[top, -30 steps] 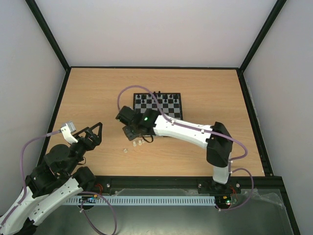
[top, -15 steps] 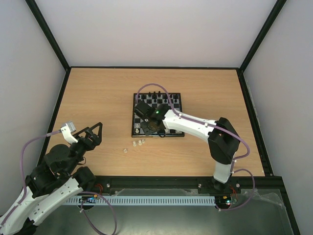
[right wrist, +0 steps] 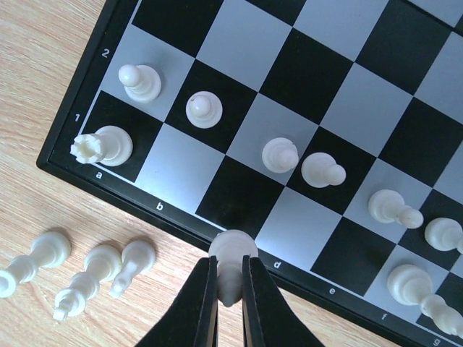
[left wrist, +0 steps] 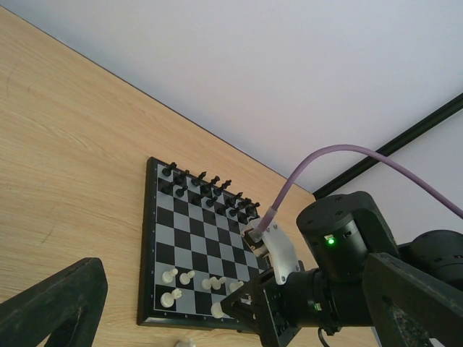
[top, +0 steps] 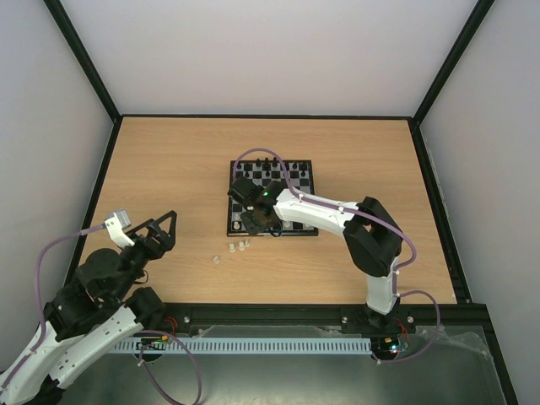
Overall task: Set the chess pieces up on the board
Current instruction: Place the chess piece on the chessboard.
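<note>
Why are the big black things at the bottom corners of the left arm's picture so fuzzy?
Left wrist view: the left gripper's fingers sit right by the lens, so they blur; the board farther off looks sharp. Right wrist view: pieces are crisp with soft, faint shadows. Top view: they're only tiny specks.

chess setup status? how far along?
Done: black pieces lined up on the far rows; several white pieces on the board. In hand: right jaws shut on a white piece at the near edge. Remaining: loose white pieces on the table.
</note>
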Robot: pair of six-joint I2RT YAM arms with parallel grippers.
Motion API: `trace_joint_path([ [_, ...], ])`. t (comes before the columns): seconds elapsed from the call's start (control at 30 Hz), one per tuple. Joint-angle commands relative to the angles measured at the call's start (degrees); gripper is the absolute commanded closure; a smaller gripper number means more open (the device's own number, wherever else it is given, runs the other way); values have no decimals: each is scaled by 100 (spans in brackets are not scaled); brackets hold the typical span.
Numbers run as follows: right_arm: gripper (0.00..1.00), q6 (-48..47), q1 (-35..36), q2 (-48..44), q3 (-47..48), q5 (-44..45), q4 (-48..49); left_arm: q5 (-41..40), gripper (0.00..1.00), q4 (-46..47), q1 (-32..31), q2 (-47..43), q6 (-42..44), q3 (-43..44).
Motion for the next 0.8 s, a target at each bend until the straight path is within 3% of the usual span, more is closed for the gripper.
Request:
trace_joint_path([
  [0.0, 95, -98, -62, 191, 122, -76, -78, -37, 1, 85, -10, 23, 28, 85],
  [0.77, 95, -160, -194, 564, 406, -175, -8, -36, 0, 81, -14, 5, 60, 94],
])
